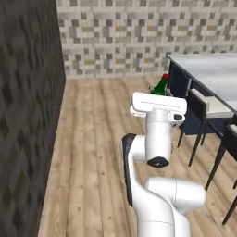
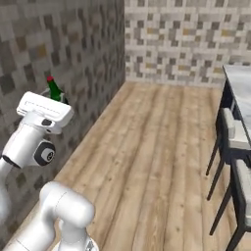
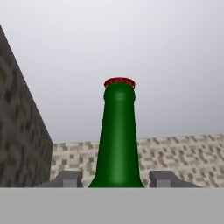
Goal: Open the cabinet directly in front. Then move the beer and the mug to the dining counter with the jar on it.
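beer (image 3: 118, 135) btwn gripper (image 3: 117, 178) fingers, gripped

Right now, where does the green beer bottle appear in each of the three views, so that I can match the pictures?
Left base view: the beer peeks up just behind the white hand, right of centre, before the dining counter.
Right base view: the beer rises above the hand at upper left, against the dark wall.
Hand view: the beer stands upright at centre, between the gripper fingertips.
Shared landmark: the mosaic tile wall.

Green beer (image 3: 118, 135), red cap, upright between end effector (image 3: 116, 178) fingertips (image 3: 69, 178).
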You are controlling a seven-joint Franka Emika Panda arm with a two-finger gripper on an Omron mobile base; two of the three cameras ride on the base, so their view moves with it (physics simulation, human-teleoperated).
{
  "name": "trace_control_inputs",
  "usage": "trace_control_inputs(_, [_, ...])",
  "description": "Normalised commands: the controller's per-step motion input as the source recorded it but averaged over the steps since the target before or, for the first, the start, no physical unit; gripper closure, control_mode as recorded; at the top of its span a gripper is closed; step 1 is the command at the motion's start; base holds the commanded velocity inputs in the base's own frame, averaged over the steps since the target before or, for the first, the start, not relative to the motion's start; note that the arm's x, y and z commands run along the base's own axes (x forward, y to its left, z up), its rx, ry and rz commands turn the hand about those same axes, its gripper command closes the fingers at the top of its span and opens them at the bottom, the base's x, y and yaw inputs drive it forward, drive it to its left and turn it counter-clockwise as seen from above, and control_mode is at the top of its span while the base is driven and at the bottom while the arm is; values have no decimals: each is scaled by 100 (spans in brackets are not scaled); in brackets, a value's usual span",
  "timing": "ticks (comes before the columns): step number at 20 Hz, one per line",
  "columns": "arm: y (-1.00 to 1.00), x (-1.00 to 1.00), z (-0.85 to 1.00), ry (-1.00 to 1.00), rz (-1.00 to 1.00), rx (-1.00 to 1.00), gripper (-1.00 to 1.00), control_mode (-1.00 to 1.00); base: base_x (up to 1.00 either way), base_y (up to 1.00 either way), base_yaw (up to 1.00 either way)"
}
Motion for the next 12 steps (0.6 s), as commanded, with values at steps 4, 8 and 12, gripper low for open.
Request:
trace_control_inputs(4, [0,0,0,0,0,0,100,100,86,0,-70])
trace_control_inputs(8, [0,0,0,0,0,0,100,100,69,0,-76])
trace_control_inputs(12, [0,0,0,0,0,0,100,100,52,-2,-80])
